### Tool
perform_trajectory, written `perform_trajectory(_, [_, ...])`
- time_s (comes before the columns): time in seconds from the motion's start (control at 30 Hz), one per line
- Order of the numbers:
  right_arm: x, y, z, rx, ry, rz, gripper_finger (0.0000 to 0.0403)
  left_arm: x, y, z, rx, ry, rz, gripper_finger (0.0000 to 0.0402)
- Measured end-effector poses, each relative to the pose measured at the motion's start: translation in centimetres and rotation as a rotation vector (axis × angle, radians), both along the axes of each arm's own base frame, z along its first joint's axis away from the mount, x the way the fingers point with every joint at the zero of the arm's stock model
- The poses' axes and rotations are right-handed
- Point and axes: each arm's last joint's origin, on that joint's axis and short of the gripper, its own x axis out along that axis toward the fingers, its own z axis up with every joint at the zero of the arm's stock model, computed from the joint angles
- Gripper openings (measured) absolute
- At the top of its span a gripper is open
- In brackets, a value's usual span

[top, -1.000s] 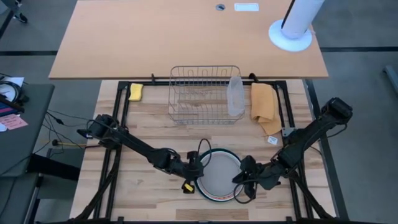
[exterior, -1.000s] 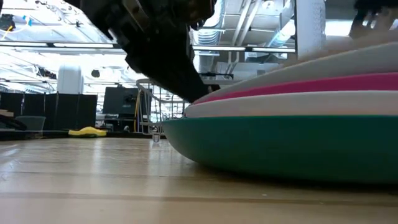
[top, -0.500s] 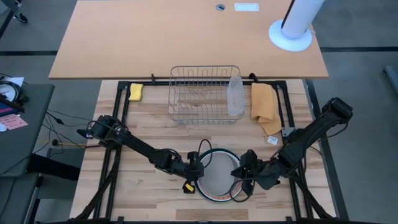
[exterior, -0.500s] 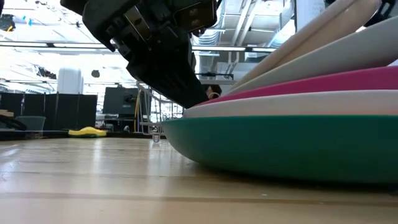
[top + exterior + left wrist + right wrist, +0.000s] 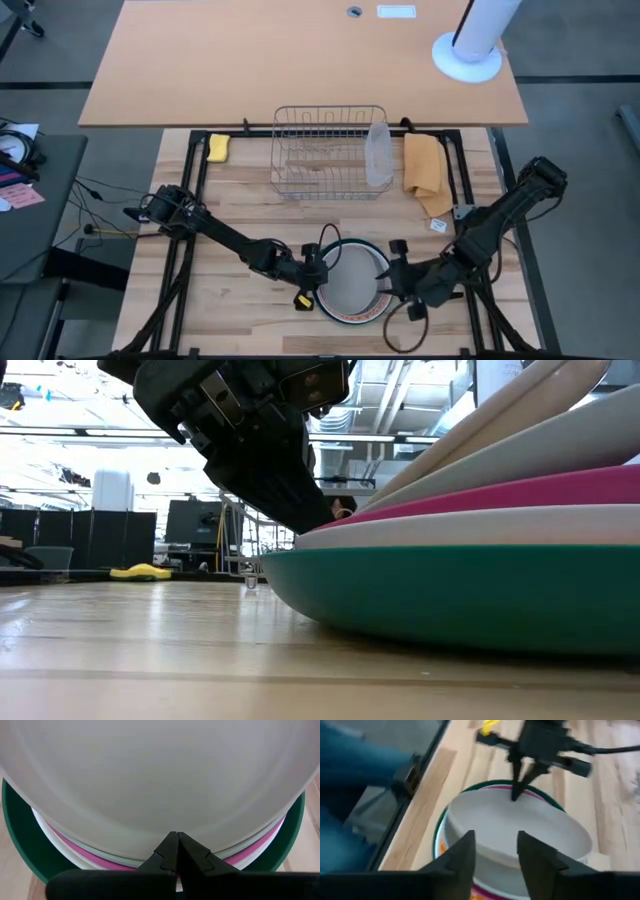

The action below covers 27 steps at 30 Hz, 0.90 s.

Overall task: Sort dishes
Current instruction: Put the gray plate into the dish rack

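A stack of round plates [image 5: 350,283] sits near the table's front edge, with a dark green plate [image 5: 450,590] at the bottom, then a white one and a magenta one [image 5: 540,495]. The top pale plate [image 5: 160,780] and the grey plate under it [image 5: 575,435] are tipped up on their right sides, while their left edges rest on the stack. My left gripper [image 5: 320,275] is shut at the stack's left rim. My right gripper [image 5: 495,852] is open at the raised right rim [image 5: 385,285]. My left gripper has its shut fingertips [image 5: 176,840] against the left rim of the top plate [image 5: 172,854], coming from the table's left and slanting down. My right gripper's open fingers [image 5: 465,855] stand at the top plate's raised right rim [image 5: 495,862]. I cannot tell whether they touch it.
A wire dish rack [image 5: 330,150] stands at the table's far middle, with a clear tub [image 5: 378,155] at its right end. Left of it lies a yellow sponge [image 5: 218,147] and right of it a tan cloth [image 5: 424,170]. Bare wood lies either side of the stack.
The right sides of the top two plates have tipped up, while their left edges have stayed on the stack. They have held that tilt for the last half second. My left gripper has settled against the left rim.
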Motion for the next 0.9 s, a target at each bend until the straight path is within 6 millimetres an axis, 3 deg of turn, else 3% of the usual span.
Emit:
perform_trajectory(0.2, [0.3, 0.5, -1.2, -0.101, 0.015, 0.081, 0.0226, 0.0, 0.0, 0.0, 0.0, 0.001, -0.001, 0.0])
perform_trajectory(0.43, [2.2, 2.4, -3.3, -0.309, 0.046, 0.228, 0.0237, 0.0, 0.0, 0.0, -0.008, -0.001, -0.006, 0.0])
perform_trajectory(0.67, [4.2, 3.8, -4.5, -0.494, 0.146, 0.293, 0.0205, 0.0, -0.1, 0.0, -0.012, -0.001, -0.01, 0.0])
perform_trajectory(0.9, [5.1, 4.4, -5.2, -0.565, 0.275, 0.322, 0.0105, 0.0, -0.1, 0.0, -0.013, -0.005, -0.007, 0.0])
